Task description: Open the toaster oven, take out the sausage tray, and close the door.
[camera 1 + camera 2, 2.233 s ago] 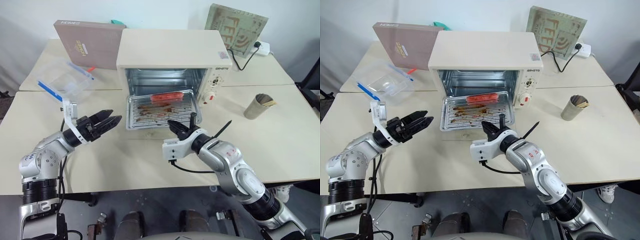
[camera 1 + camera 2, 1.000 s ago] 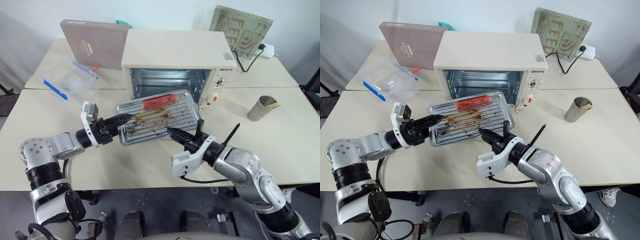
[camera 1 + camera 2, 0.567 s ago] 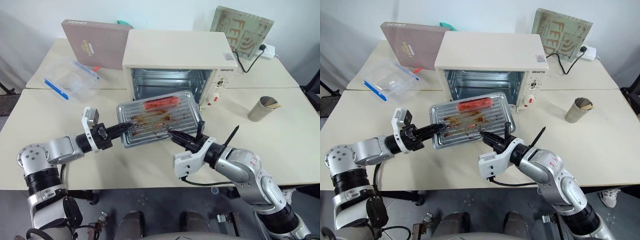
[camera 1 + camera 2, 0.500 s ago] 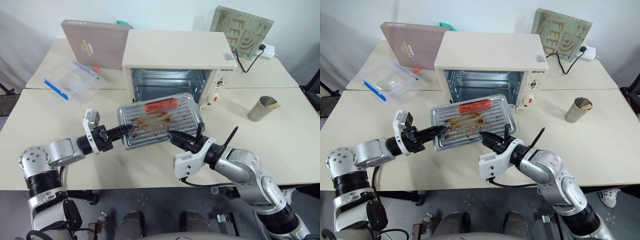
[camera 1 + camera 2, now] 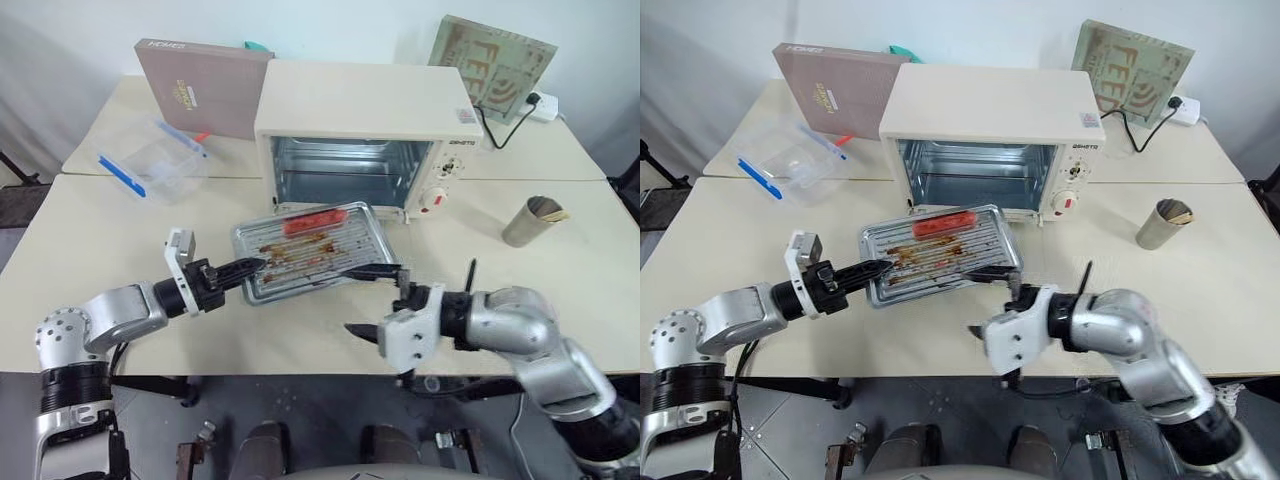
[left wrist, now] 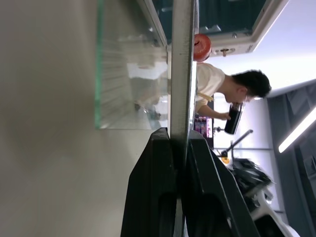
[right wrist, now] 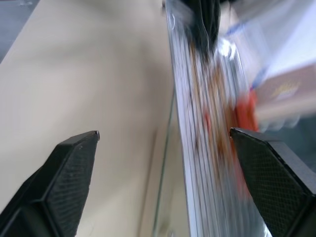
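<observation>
The cream toaster oven [image 5: 360,110] stands at the back of the table with its cavity showing. Its door [image 6: 118,89] lies folded down, mostly hidden under the tray. The silver sausage tray [image 5: 305,250], streaked with brown grease, hangs just in front of the oven with a red sausage [image 5: 315,218] at its far side. My left gripper [image 5: 245,268] is shut on the tray's left rim [image 6: 181,64]. Off the tray's near right corner, my right gripper [image 5: 352,298] stands open and holds nothing, its fingers [image 7: 74,163] spread wide.
A brown flat box [image 5: 205,85] leans behind a clear blue-edged container [image 5: 150,165] at the back left. A paper cup [image 5: 530,220] stands at the right, a patterned board [image 5: 495,65] and a power strip [image 5: 540,100] behind it. A person [image 6: 217,84] shows far off.
My right gripper has opened, let go of the tray's near edge and drawn back to the right. My left gripper has shut on the tray's left rim and now holds it alone.
</observation>
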